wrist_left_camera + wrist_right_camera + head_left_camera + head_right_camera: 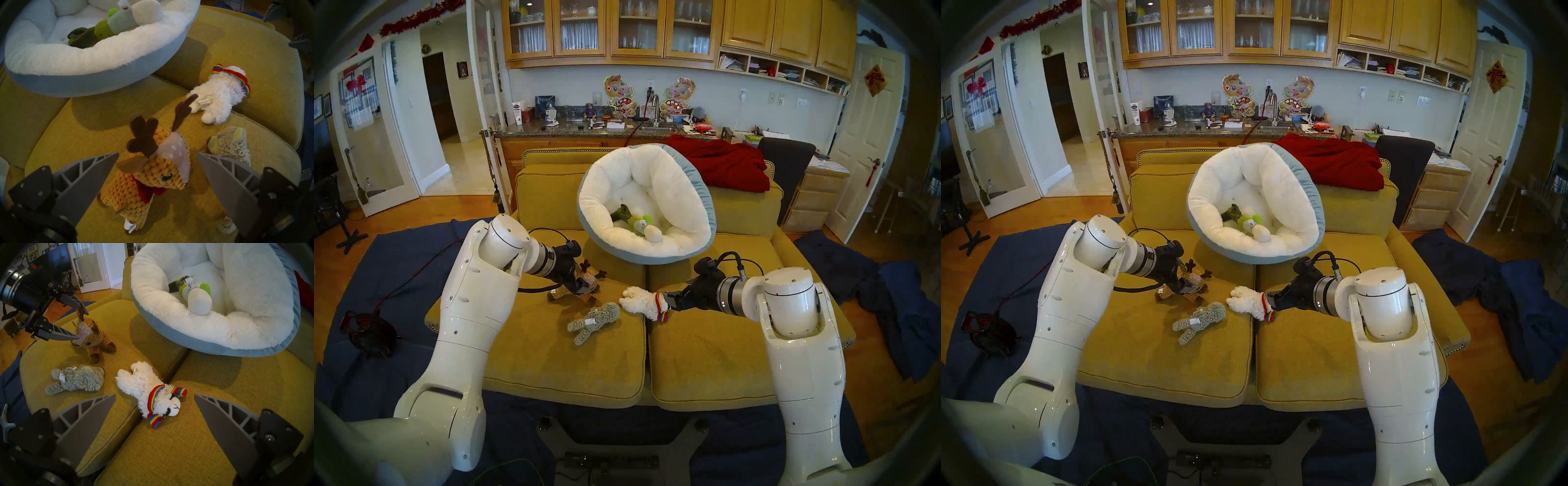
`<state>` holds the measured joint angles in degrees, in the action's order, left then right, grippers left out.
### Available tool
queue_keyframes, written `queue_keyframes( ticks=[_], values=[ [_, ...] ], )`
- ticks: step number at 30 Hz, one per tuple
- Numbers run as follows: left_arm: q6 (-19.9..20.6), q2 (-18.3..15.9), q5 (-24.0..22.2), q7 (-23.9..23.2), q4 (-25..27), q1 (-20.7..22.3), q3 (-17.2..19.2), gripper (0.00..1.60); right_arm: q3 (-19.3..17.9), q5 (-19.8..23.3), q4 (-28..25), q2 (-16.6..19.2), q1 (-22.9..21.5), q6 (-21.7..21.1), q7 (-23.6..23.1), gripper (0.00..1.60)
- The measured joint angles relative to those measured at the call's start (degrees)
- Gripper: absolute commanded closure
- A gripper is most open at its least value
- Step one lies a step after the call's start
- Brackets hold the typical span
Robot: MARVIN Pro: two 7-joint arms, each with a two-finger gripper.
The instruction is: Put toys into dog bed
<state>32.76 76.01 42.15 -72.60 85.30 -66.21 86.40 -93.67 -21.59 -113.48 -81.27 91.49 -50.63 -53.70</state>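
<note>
The dog bed (680,190), white plush inside and light blue outside, leans tilted against the sofa back. In it lie a green-and-white leek (641,225) and, mostly hidden behind the leek, a lime-green cactus (205,288). A brown reindeer (153,173) with a red scarf stands on the left seat cushion. My left gripper (157,153) is open, one finger on each side of the reindeer's head. The white llama (144,387) with a rainbow collar lies across the cushion seam. My right gripper (155,394) is open just over its head. A grey fuzzy animal (592,317) lies between them.
The mustard sofa cushions (568,366) carry everything. A red blanket (724,163) is draped over the sofa back to the right of the bed, with a dark chair (785,163) behind it. Blue sheets (382,271) cover the floor, and a black cable reel (368,331) sits at the left.
</note>
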Motion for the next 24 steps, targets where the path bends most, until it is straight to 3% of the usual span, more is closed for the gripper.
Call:
queue_keyframes(
  ticks=[13,24],
  values=[
    [3.8,0.6,1.1,3.7,2.8,-1.0,0.1,0.00,0.0,0.0,0.0,0.0,0.0,0.0,0.0,0.00],
    [5.8,1.0,-0.9,5.7,3.1,-1.7,0.4,0.00,0.0,0.1,0.0,0.0,0.0,0.0,0.0,0.00]
  ],
)
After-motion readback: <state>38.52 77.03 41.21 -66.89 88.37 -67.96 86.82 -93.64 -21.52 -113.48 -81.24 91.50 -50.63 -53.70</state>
